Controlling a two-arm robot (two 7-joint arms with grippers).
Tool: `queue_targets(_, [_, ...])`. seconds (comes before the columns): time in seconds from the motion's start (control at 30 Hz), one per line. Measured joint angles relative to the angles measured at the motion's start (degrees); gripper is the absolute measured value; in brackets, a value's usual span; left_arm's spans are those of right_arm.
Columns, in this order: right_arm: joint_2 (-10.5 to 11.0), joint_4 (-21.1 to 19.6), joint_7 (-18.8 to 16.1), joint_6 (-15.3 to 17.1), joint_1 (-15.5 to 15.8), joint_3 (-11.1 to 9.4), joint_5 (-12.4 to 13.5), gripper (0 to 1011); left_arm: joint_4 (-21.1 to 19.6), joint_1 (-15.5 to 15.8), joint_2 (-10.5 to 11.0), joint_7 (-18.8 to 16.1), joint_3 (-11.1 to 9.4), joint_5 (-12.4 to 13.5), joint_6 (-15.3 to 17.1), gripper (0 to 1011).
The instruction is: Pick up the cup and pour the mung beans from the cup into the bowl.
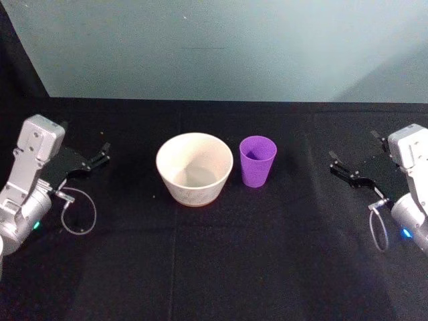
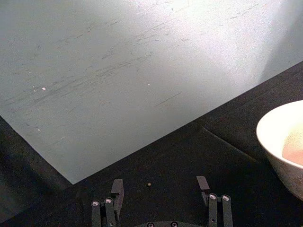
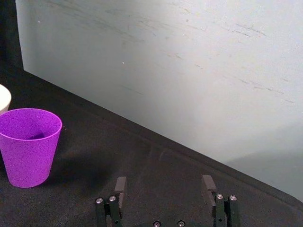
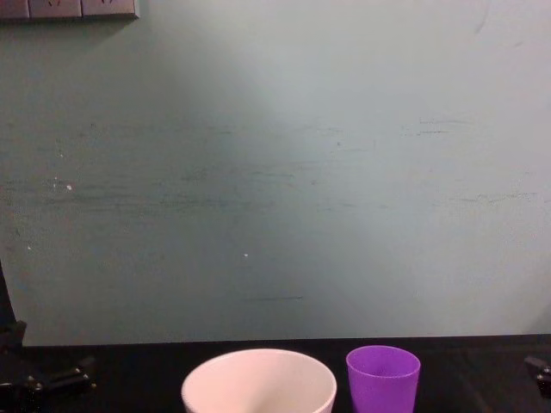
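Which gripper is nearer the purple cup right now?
Right. The right gripper sits open off the cup's right side; the left gripper, also open, is farther, beyond the bowl.

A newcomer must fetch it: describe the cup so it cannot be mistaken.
On the black table before the pale wall, two vessels stand near the middle. The cup stands upright just right of the wide white bowl, apart from it. It alone is small, purple and tapered.
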State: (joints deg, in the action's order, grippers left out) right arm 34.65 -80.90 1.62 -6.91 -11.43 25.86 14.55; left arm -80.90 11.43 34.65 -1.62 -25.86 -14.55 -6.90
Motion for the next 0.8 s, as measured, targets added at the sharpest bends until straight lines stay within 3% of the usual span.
queue_targets(0.8, [0.0,0.0,0.0,0.0,0.0,0.0,0.0,1003,0.0,0.0,0.0,0.0,0.0,0.0,0.0,1000])
